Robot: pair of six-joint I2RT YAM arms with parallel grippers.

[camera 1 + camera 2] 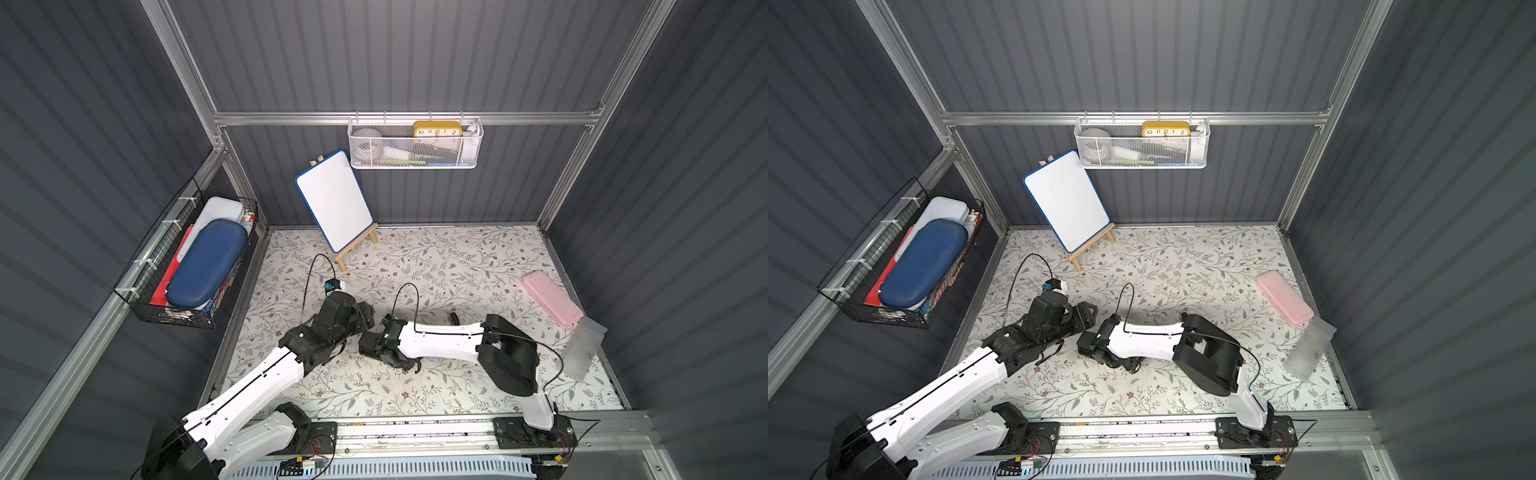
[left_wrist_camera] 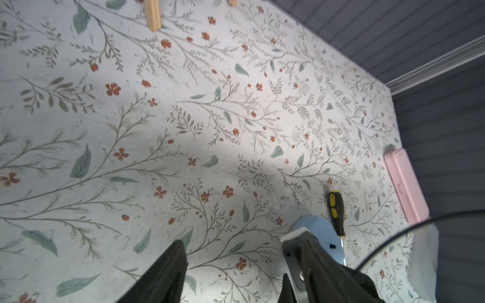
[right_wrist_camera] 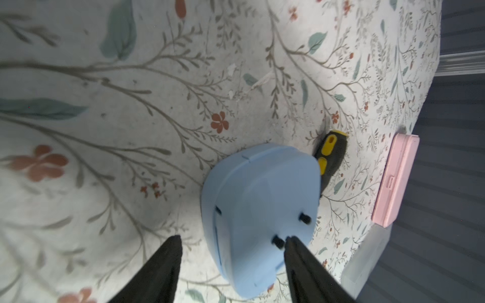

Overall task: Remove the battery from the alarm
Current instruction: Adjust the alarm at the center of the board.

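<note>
The right gripper (image 3: 233,238) stands with its jaws wide apart and it grips nothing. The pale-blue alarm (image 3: 259,199) lies on the flowered desk (image 3: 105,183) with its back turned up, and it is partly in the gap between the two fingers. One fingertip is right at the alarm's back, beside a small black knob. The other fingertip is apart from the alarm, with bare desk between them.

The left gripper (image 2: 237,240) is also spread wide, and only the desk and a part of the right arm show between its fingers. One of its fingers stands in front of a corner of the alarm (image 2: 317,228). I cannot tell if it touches there.

In both top views the two grippers are near each other around the middle of the desk, a little toward its front edge. The right arm covers nearly all of the alarm there.

A screwdriver (image 3: 329,152) with a black and yellow handle lies just behind the alarm, on the side toward the far edge. The alarm hides part of its handle, so I cannot say if they touch. A pink case (image 3: 396,181) lies well apart, along the right edge of the desk.

Whether the battery is inside the alarm, I cannot tell.
</note>
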